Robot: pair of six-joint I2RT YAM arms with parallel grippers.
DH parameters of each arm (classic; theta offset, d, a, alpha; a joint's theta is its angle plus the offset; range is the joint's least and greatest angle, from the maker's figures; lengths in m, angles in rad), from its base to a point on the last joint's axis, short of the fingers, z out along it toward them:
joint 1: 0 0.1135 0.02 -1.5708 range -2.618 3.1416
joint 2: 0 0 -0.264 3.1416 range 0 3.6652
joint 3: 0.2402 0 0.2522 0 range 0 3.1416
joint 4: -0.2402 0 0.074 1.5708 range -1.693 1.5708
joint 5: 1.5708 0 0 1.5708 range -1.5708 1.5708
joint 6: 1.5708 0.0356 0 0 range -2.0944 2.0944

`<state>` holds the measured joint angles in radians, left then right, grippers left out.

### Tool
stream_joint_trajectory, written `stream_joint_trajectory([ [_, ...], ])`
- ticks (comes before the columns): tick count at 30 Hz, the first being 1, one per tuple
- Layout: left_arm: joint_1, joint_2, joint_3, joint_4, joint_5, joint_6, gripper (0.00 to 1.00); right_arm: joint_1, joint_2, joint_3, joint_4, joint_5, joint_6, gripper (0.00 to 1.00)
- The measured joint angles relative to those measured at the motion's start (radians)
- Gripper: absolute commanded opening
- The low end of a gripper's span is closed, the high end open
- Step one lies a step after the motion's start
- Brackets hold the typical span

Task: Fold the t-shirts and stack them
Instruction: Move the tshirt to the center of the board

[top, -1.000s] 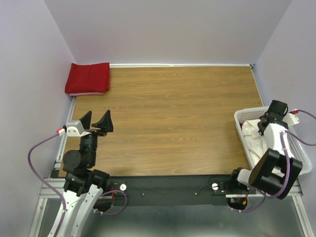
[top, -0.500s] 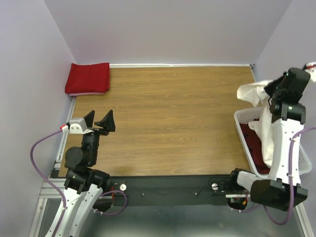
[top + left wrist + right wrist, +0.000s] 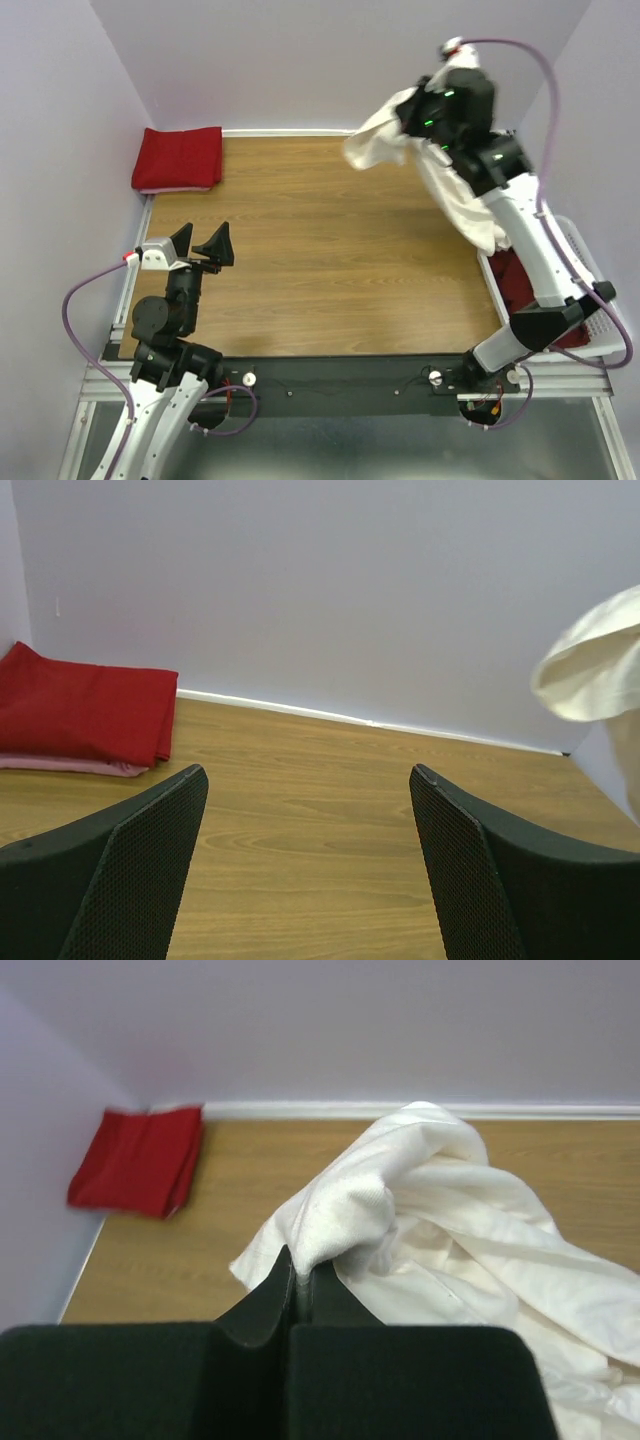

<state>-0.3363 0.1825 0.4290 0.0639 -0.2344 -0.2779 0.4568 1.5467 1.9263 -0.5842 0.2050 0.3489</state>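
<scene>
Newly hoisted, the cream shirt (image 3: 385, 140) dangles over the tabletop (image 3: 330, 230) from the clamped right jaws; left jaws gape empty.

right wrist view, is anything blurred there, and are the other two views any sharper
Right wrist: the folded red shirt is smeared, the cream shirt crisper. Left wrist: the left gripper is sharp, the cream shirt's edge soft. Top external: even light, no glare, cream shirt slightly soft.
</scene>
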Motion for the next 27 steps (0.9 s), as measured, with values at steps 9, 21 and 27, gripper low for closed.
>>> stream_joint_trajectory([
  [9,0.000,0.000,0.000,0.000,0.000,0.000,0.89,0.479,0.180,-0.086,0.024,0.000,0.011,0.55],
  [21,0.000,0.018,0.000,0.000,0.000,0.000,0.89,0.407,0.122,-0.629,0.060,0.155,0.055,0.74],
  [27,0.000,0.098,0.000,0.002,0.014,0.000,0.89,0.158,0.000,-0.837,0.185,0.084,0.149,0.68],
])
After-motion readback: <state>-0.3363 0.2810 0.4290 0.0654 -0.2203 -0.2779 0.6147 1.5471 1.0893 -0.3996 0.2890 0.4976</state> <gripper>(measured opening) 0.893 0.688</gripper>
